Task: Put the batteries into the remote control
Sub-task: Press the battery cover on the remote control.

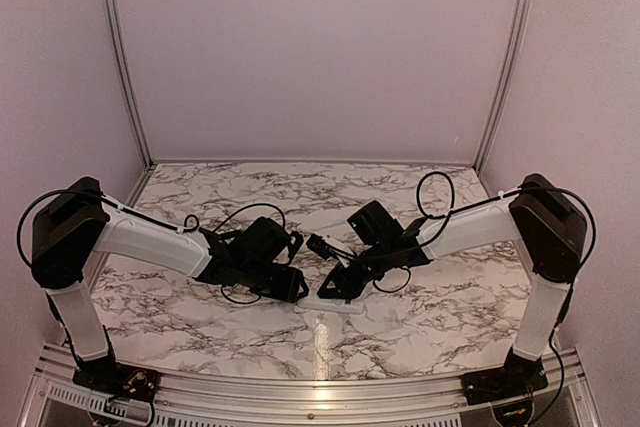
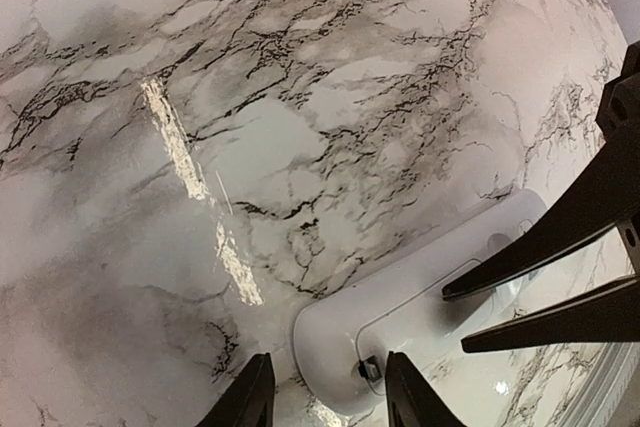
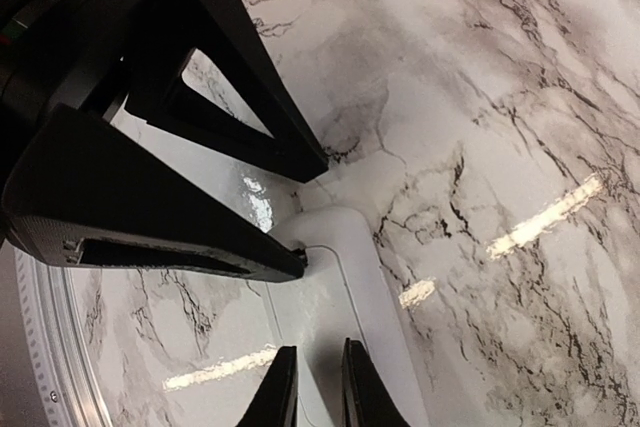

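Left gripper [image 2: 328,362] hovered, fingers apart, over the remote [image 2: 400,312] (table's [image 1: 180,317] near edge); right gripper [image 3: 318,349] fingers together beside it.

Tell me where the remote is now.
The remote lies flat on the table near mid-table in the top view, at the tips of the left gripper and right gripper.

remote control [image 2: 430,297] on table [image 1: 200,317], front centre | left hand [image 2: 330,392] at its left end | right hand [image 3: 318,387] over it
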Motion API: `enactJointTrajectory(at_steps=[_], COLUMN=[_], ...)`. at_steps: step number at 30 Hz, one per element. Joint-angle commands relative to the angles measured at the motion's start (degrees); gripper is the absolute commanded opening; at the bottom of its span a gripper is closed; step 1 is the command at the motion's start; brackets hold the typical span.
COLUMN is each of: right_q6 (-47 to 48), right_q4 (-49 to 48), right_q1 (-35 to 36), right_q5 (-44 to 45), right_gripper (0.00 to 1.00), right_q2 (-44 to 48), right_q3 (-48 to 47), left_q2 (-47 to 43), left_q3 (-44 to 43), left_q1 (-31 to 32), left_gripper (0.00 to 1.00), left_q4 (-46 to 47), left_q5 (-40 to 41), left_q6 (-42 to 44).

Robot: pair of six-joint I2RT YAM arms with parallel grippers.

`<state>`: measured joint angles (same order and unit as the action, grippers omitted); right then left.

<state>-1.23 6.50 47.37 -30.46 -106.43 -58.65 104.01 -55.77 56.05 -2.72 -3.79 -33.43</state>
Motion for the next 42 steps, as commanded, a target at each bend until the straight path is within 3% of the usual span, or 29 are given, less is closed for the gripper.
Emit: enactJointTrajectory(at_steps=[1, 20, 33, 42], right_q6=[0.84, 1.06, 2.64, 2.58], right_q4=[4.85, 5.53, 5.58, 5.54], right_q1=[0.09, 0.2, 0.26, 0.26], right_q5=[2.1, 2.81, 2.68, 2.6], right_gripper=[0.15, 0.15, 0.15, 0.15], right_q2=[-1.63, -1.94, -1.94, -1.68], right_q3=[0.56, 0.38, 0.29, 0.37], left_q2=[-0.96, 0.82, -6.36, -3.07], left_q3=[-0.52, -0.83, 2.36, 0.7], left_q1=[0.29, -0.24, -1.12, -0.86], left_gripper=[0.4, 0.25, 0.28, 0.4], left_q4=[-2.0, -5.92, 0.02, 1.78], left_q5=[-0.21, 3.35, 4.07, -0.23], left_q6=[-0.17, -1.77, -2.21, -1.57])
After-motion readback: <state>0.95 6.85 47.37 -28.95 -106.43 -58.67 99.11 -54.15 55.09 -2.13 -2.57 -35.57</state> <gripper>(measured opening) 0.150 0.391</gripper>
